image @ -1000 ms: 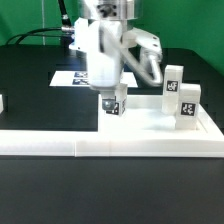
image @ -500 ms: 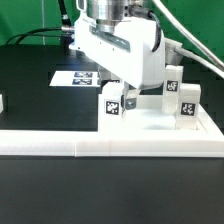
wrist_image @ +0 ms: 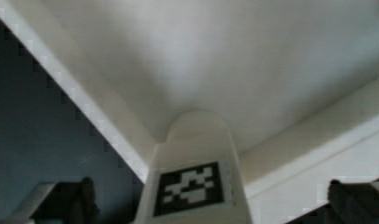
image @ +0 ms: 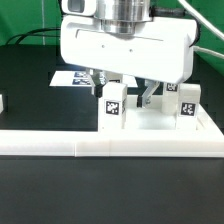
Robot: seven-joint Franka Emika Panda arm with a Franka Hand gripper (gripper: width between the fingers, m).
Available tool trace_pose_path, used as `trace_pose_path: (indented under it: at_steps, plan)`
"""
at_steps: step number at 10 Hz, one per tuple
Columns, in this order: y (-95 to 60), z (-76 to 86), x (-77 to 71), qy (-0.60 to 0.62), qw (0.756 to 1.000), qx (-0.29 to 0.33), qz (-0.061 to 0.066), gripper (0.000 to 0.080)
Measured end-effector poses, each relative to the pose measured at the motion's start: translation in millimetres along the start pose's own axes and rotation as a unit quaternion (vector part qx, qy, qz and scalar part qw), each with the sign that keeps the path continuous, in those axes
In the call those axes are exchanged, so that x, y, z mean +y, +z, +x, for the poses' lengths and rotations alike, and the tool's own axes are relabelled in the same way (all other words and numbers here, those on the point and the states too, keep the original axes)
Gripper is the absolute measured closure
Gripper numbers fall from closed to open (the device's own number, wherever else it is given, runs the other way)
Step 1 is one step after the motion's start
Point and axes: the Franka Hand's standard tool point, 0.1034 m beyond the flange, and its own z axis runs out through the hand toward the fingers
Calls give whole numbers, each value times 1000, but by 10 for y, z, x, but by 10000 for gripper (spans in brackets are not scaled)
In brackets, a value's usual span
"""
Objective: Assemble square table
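The arm's gripper hangs low over the white square panel, which lies flat on the black surface against the long white rail that runs along its near edge. One tagged leg stands upright on the panel right under the gripper, and in the wrist view that leg rises between the two dark fingertips, which sit well out to either side of it without touching. So the jaws are spread wide around the leg and hold nothing. Two more legs stand close together on the panel toward the exterior view's right; a fourth cannot be made out. The marker board lies farther back on the surface, partly hidden by the arm. The step in hand looks like the regrasp of this leg to screw it in, with two others already standing at the panel's corners, so the job is well along. The next move probably calls for settling until the fingertips bracket the leg's body, then squeezing evenly on both faces so it does not tip or skid, before turning it in place at its corner of the panel. Whether the leg is already seated in a hole cannot be told
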Motion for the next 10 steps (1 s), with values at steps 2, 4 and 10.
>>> trace_pose_path:
  at_steps: [2, 4, 10]
  plan:
    - [-1, 20, 27, -54, 999, 2, -2, 151]
    - [0, 21, 29, -40, 999, 2, -2, 241]
    - [0, -10, 21, 81, 997, -6, -5, 488]
